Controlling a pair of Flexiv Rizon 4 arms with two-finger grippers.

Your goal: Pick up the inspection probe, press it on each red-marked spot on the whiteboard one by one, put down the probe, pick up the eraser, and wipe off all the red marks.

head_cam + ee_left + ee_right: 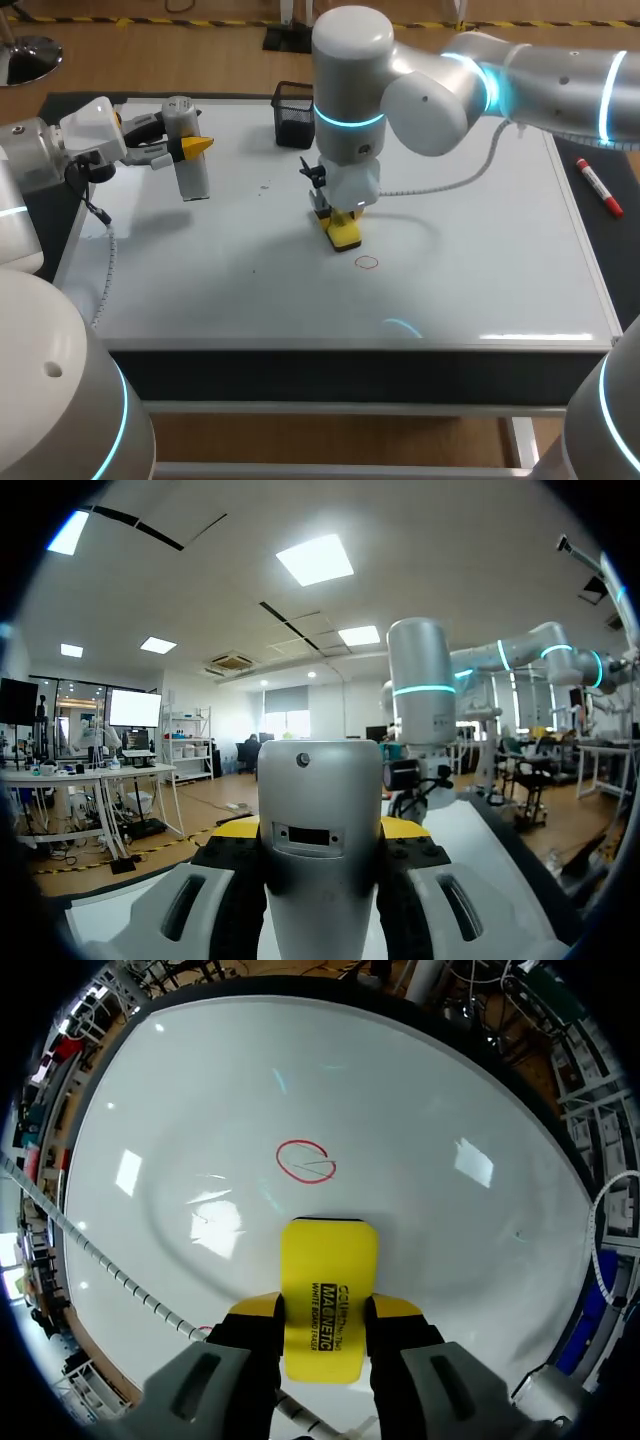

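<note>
Head view: near the whiteboard's (pixel 480 260) far left corner, our left gripper (pixel 185 150) pinches the inspection probe (pixel 192 175) (not yet put down). Mid-board, our right gripper (pixel 325 1306) clamps the yellow eraser (pixel 328 1300), so we judge wiping is in hand. Next, slide it onto the red circle (pixel 305 1160) just ahead. We cannot tell whether the eraser touches the board, and the arm may hide other marks.

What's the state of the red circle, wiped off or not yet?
Not wiped: the red circle shows whole, just ahead of the eraser held in the right gripper.
</note>
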